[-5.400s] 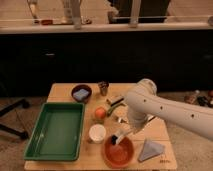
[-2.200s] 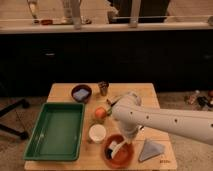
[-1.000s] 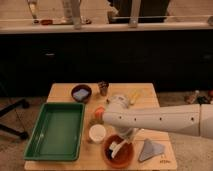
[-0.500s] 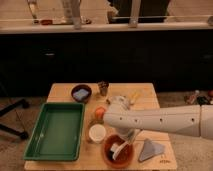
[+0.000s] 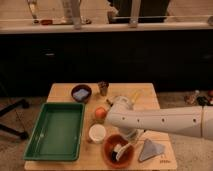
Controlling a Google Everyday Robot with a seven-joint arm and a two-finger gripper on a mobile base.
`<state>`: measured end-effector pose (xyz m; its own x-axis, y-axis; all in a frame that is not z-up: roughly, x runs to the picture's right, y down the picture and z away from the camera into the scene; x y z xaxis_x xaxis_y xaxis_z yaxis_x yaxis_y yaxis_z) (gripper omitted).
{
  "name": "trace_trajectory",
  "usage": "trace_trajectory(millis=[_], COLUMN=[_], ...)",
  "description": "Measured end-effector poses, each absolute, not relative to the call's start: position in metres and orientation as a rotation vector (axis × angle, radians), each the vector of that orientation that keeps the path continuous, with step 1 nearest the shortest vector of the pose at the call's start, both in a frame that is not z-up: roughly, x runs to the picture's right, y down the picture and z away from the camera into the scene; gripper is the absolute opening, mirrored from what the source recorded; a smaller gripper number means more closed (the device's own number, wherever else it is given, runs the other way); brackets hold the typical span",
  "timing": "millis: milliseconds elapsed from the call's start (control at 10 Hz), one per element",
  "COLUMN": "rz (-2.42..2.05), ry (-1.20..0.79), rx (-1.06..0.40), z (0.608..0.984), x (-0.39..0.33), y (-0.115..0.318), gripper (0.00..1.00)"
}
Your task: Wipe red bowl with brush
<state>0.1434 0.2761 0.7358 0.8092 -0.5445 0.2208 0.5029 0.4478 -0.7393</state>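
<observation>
The red bowl (image 5: 111, 152) sits at the front edge of the wooden table (image 5: 65, 91), right of centre. The brush (image 5: 120, 149), white with a dark end, lies tilted inside the bowl and touches its inner surface. My gripper (image 5: 128, 141) reaches down from the thick white arm (image 5: 160, 121) that comes in from the right. It is just above the bowl's right rim and shut on the brush's upper end. The arm hides the back part of the bowl.
A green tray (image 5: 55, 131) fills the table's left side. A white cup (image 5: 97, 133) and an orange fruit (image 5: 101, 113) stand just left of the bowl. A grey folded cloth (image 5: 151, 149) lies to its right. A maroon bowl (image 5: 81, 93) and a small dark cup (image 5: 103, 88) stand at the back.
The arm has swung lower and leftward over the table since the earliest frame. In the last second the brush has shifted only slightly inside the red bowl.
</observation>
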Motion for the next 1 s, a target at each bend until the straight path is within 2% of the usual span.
trace_trajectory(millis=[600, 1000], rz=[-0.622, -0.658], ry=[0.071, 0.048], rx=[-0.902, -0.876], z=[0.753, 0.757], x=[0.153, 0.126], y=[0.262, 0.250], gripper=[0.02, 0.02])
